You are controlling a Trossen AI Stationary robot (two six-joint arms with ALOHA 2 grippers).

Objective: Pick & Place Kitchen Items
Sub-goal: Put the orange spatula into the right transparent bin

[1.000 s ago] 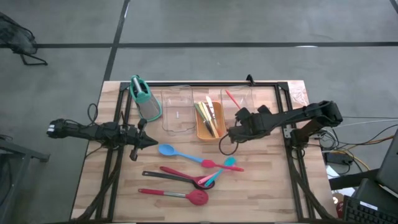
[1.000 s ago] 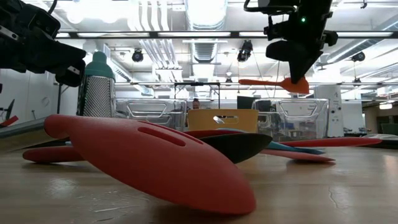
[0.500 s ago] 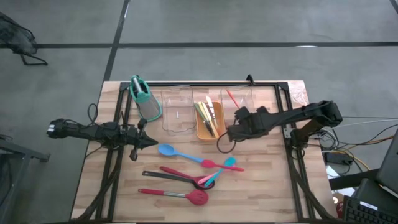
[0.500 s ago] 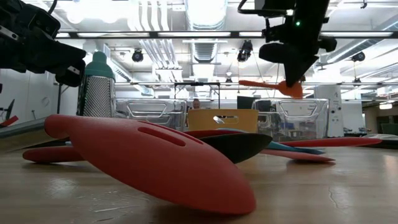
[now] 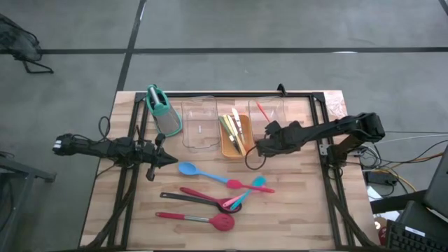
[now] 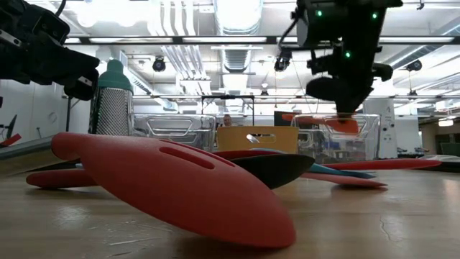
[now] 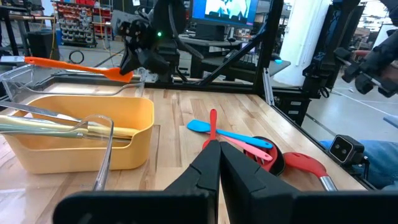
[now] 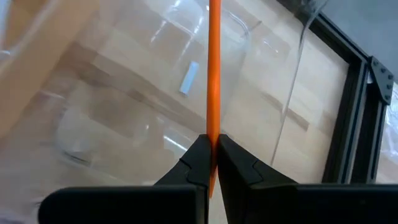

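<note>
My right gripper is shut on a slim orange utensil over the right clear tray, about level with its rim in the low view. My left gripper is shut and empty, above the table's left side. A blue spoon, a pink and a teal utensil, and two red spoons and a black one lie flat on the table. Several utensils lie in the orange tray. My right gripper pinches the orange utensil between its two fingers near its broader end. The slim handle runs forward out of the fingertips, along them, toward the table's far edge. The utensil is about level; whether it touches the tray I cannot tell.
A teal-and-grey upright grater stands at the far left. A second clear tray stands between it and the orange tray. A black frame runs along the table's far edge and down both sides.
My right gripper has gone down with the orange utensil, from well above the right clear tray to about its rim height. The utensil has stayed about level in the hold.
</note>
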